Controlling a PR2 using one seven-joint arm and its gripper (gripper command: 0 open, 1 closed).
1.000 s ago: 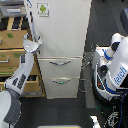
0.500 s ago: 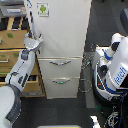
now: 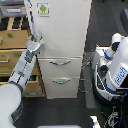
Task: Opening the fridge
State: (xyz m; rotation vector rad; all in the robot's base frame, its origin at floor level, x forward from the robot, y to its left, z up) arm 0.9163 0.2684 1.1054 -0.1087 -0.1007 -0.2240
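Observation:
The fridge (image 3: 62,35) stands tall and white in the middle of the exterior view. A small green-and-white sticker (image 3: 43,8) marks its upper door, and two lower drawers carry curved silver handles (image 3: 60,62). My arm (image 3: 22,70) reaches up from the view's lower left. Its gripper (image 3: 36,42) is at the left edge of the upper door, not far above the door's bottom edge. The fingers are too small and blurred to show whether they grip the edge. A thin bluish strip runs along the door's left edge (image 3: 30,17). No interior shows.
A tan wooden drawer cabinet (image 3: 12,40) stands right beside the fridge on the exterior view's left, behind my arm. A white and blue robot (image 3: 116,70) with cables at its base stands to the right. Dark floor (image 3: 65,112) lies in front.
The gripper has crept slightly right and a little downward at the door's left edge, and my shoulder has come further into the lower left corner. The door looks unchanged.

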